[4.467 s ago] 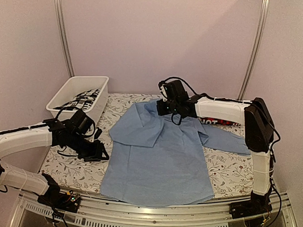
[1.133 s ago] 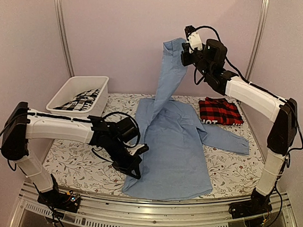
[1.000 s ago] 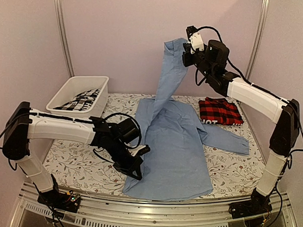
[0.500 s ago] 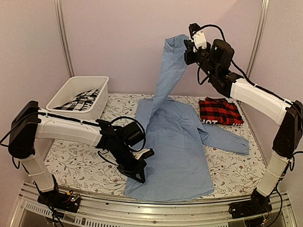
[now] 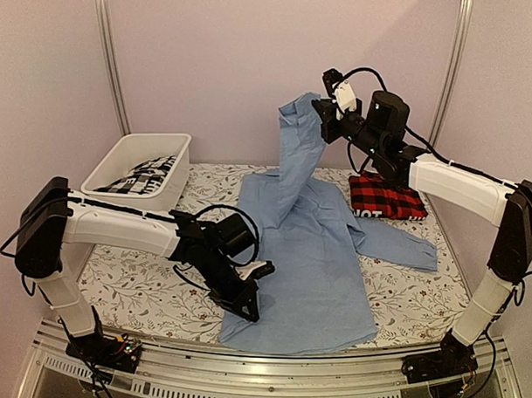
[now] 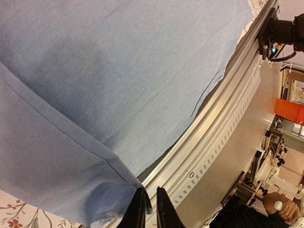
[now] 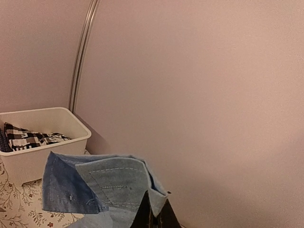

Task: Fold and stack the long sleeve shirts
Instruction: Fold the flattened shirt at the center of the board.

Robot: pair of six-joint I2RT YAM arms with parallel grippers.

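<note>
You're holding the light blue shirt (image 5: 308, 244) up by one end, right hand (image 5: 325, 108) clamped on it, high over the far side of the desk (image 5: 132, 290). The rest is lying lengthwise toward you. Left hand (image 5: 249, 310) is sitting at the near-left hem corner, fingers nearly together; can't tell if it's gripping.

This looks like a robot lab. Two robot arms (image 5: 108, 228) are bolted to a metal rail (image 5: 269, 374) at the front of a table (image 5: 132, 290) with a flowery cover. Plain pale walls (image 5: 209, 66) and metal poles (image 5: 111, 58) close it in like a booth.
</note>
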